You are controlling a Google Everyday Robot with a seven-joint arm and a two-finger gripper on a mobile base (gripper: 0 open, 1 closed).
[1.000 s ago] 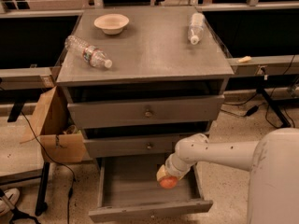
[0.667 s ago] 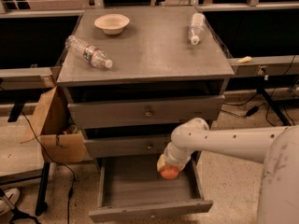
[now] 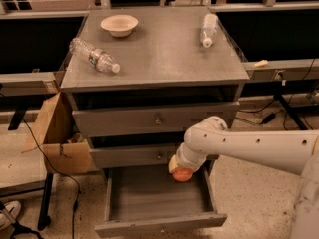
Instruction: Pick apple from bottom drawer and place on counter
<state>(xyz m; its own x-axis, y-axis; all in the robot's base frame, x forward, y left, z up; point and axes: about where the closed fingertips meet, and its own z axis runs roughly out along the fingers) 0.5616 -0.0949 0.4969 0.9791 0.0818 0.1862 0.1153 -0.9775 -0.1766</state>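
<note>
The bottom drawer [image 3: 154,224] is pulled open below two grey drawers. The orange-red apple [image 3: 183,174] hangs above the drawer's back right part, just in front of the middle drawer's front. My gripper [image 3: 179,167] is shut on the apple from above, at the end of the white arm that reaches in from the right. The arm's wrist hides the fingers. The counter [image 3: 159,49] is the flat grey top of the cabinet, well above the gripper.
On the counter lie a beige bowl [image 3: 119,24] at the back left, a plastic bottle [image 3: 94,55] on the left and another bottle [image 3: 209,29] at the back right. A cardboard box [image 3: 56,133] stands left of the cabinet. Cables lie on the floor.
The gripper with the apple has risen out of the bottom drawer, from low inside the drawer to the height of the middle drawer's lower edge.
</note>
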